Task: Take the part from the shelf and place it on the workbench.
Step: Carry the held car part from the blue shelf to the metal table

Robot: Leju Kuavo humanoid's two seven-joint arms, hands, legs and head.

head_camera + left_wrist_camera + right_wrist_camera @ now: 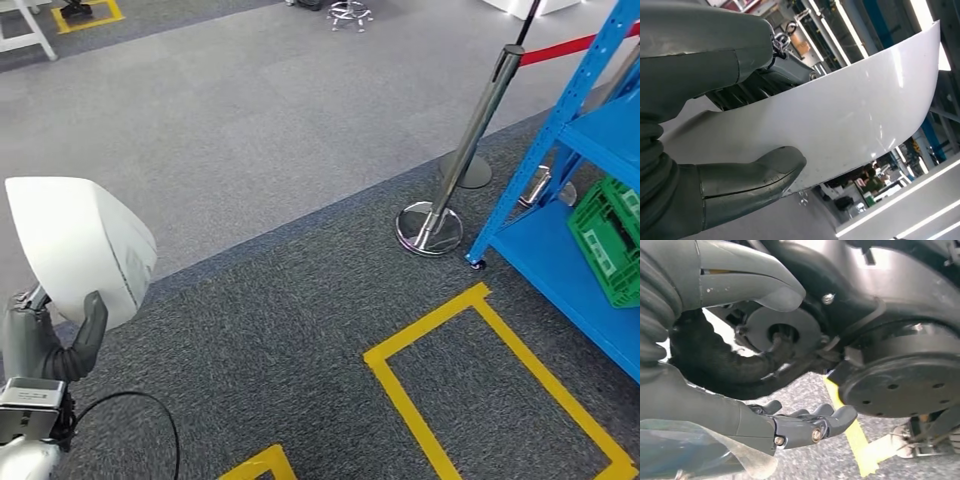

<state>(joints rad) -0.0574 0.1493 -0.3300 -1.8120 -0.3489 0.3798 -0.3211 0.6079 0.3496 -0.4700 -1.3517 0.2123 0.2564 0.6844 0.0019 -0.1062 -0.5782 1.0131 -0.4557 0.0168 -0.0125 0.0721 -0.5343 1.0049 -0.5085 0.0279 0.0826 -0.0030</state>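
Observation:
My left hand (47, 340) grips a large white curved shell part (75, 245) at the left edge of the head view, held up above the grey carpet. In the left wrist view the thumb (749, 177) presses one face of the white part (851, 120) and the darker fingers (753, 87) lie on its other side. In the right wrist view my right hand (783, 360) has its thumb and fingers spread with nothing between them. The blue shelf (573, 270) stands at the right edge of the head view.
A green crate (611, 240) sits on the shelf's low level. A chrome barrier post (468, 140) with a round base and a red rope stands left of the shelf. Yellow tape rectangles (483, 380) mark the dark carpet ahead; lighter grey carpet stretches beyond.

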